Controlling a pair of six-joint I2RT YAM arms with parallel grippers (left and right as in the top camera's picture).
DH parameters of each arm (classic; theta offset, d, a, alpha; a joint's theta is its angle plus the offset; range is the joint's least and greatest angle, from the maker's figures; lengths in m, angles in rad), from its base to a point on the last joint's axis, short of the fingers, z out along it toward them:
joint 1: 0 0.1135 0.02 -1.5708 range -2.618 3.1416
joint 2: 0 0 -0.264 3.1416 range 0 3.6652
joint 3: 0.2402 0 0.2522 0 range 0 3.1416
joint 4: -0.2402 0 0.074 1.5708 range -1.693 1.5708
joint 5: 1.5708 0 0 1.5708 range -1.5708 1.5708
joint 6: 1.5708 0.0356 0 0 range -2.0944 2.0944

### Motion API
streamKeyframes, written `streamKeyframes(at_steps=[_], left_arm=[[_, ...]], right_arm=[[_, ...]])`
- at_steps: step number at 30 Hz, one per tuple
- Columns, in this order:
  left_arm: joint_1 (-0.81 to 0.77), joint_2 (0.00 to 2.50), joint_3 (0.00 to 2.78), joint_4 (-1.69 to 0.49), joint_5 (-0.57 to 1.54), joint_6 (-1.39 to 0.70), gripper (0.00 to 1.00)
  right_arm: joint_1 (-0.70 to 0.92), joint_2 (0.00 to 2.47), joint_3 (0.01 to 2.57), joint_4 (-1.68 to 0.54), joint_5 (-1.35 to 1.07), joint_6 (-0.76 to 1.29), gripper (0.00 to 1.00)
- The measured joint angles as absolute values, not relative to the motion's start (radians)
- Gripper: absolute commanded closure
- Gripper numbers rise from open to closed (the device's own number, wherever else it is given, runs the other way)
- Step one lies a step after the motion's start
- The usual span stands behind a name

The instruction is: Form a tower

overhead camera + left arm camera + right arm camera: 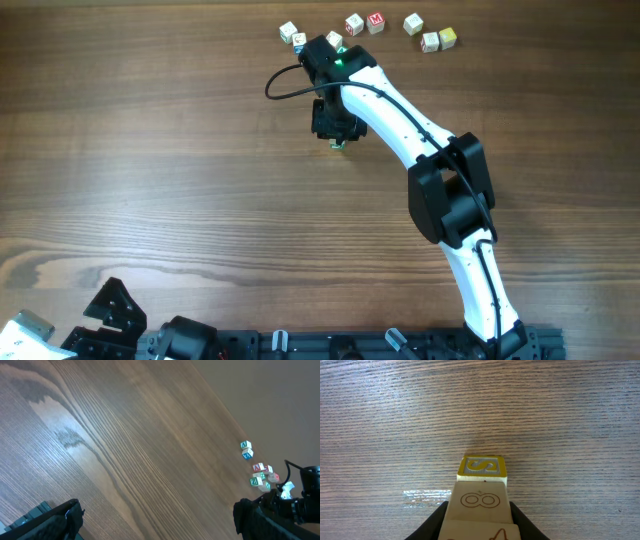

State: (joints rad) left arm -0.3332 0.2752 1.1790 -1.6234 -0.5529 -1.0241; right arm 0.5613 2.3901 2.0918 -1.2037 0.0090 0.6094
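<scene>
Right gripper (479,509) is down on the table (150,180), just above centre of the overhead frame, its white arm sweeping up from the lower right edge. Wrist view shows it plainly: the tower (481,495) runs up from the bottom middle of the frame as one tight column. A cube with a yellow-framed S sits at the far end, a pale cube with a looped figure-eight is next, and a third with a brown line drawing is cut off by the bottom edge. The dark fingers (437,521) hug both sides of the near cubes, jaws pinching the tower. From overhead the gripper body covers nearly all of it, with only a yellowish sliver peeking out below.

Loose cubes (354,24) are strung along the top edge of the overhead frame, some just beside the right wrist, others off to the right, apart from the column.

Left gripper (157,510) is parked in the lower left corner of the overhead frame, jaws spread wide with only wood grain between them
</scene>
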Motion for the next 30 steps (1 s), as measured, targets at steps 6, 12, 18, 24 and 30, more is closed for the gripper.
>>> streamKeyframes(at_steps=[6,12,18,24,30], left_arm=[[-0.333,0.275,1.179,-1.623,-0.553,-1.024,0.00],[-0.333,0.275,1.179,-1.624,-0.553,-1.024,0.00],[-0.333,0.275,1.179,-1.623,-0.553,-1.024,0.00],[-0.333,0.275,1.179,-1.624,-0.553,-1.024,0.00],[-0.333,0.275,1.179,-1.623,-0.553,-1.024,0.00]], right_arm=[[0.561,2.390,2.092,-1.203,0.009,0.609,0.67],[0.561,2.390,2.092,-1.199,0.009,0.609,0.69],[0.561,2.390,2.093,-1.200,0.010,0.609,0.70],[0.561,2.390,2.093,-1.200,0.010,0.609,0.73],[0.556,2.390,2.093,-1.205,0.011,0.609,0.76]])
